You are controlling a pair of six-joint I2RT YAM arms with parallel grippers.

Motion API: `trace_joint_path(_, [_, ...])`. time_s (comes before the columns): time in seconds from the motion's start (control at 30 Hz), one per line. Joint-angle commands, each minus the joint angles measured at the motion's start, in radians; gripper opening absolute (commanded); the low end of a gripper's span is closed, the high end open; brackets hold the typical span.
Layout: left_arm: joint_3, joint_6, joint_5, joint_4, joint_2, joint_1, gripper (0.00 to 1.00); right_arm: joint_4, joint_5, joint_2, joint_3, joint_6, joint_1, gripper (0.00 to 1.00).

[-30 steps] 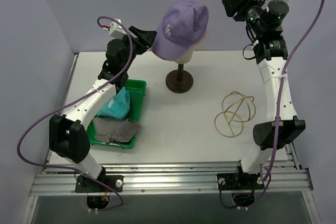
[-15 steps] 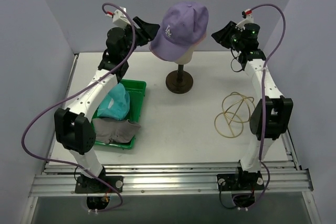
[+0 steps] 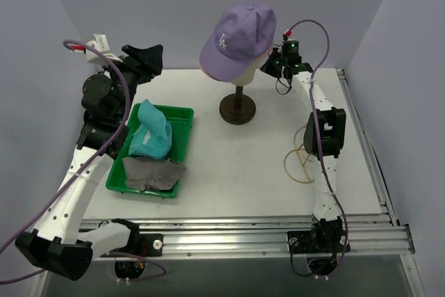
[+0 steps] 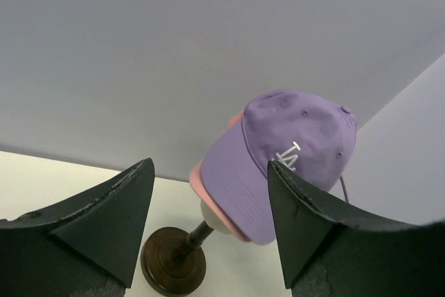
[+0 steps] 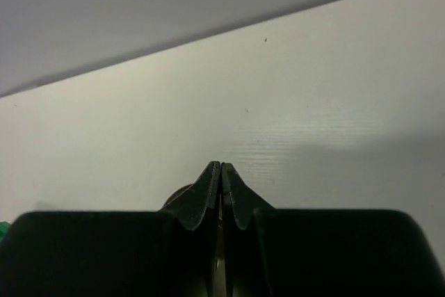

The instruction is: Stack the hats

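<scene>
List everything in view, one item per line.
mannequin head: one, cream, on dark stand
lavender cap: one, lavender, on mannequin head
pink cap: one, pink, under the lavender cap
green tray: one, green, left on the table
teal hat: one, teal, in green tray
grey hat: one, grey, same tray, nearer
wire loops: one tangle, tan, table's right
left end effector: one, black, open, left of caps
right end effector: one, black, shut, right of caps

A white "LA" logo marks the front panel of the lavender baseball cap; no other lettering is legible.
</scene>
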Motion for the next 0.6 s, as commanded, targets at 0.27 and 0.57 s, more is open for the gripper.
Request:
trace_joint_path(0.27, [-0.394,-0.027,0.006,0.02,-0.298,-0.035,0.75,-0.133,0.18,0.074,0.016,-0.046,0.101,0.0])
trace_joint_path(0.57, [-0.48,-0.024,-0.038,-0.058,-0.48,-0.032,0.76,-0.014,0.175,0.085,-0.126,0.037,0.116,0.0])
